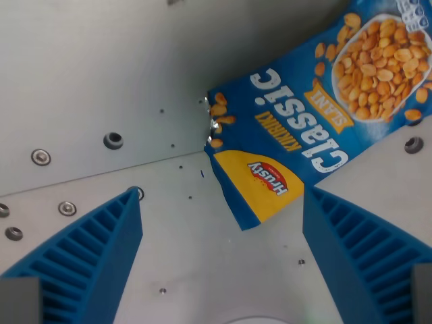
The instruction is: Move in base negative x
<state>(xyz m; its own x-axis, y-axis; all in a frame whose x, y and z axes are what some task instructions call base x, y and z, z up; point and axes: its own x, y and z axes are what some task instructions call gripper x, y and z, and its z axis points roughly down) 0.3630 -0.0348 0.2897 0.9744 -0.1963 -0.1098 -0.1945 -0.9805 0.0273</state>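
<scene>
A blue peanut bag (pixel 317 115) printed "Classic" lies flat on the grey metal surface, stretching from the centre to the wrist view's upper right. Its yellow logo corner (pixel 263 185) points down between my fingers. My gripper (pixel 223 202) hangs above it, open, with nothing held. One blue ribbed finger (pixel 88 256) shows at the lower left, the other (pixel 364 250) at the lower right. The bag's lower corner sits in the gap, nearer the right finger, and touches neither.
The grey metal plates (pixel 101 81) carry several bolts and screw holes, such as a bolt (pixel 113 140) at the left and another (pixel 413 144) at the right edge. A seam (pixel 101 177) runs across between two plates.
</scene>
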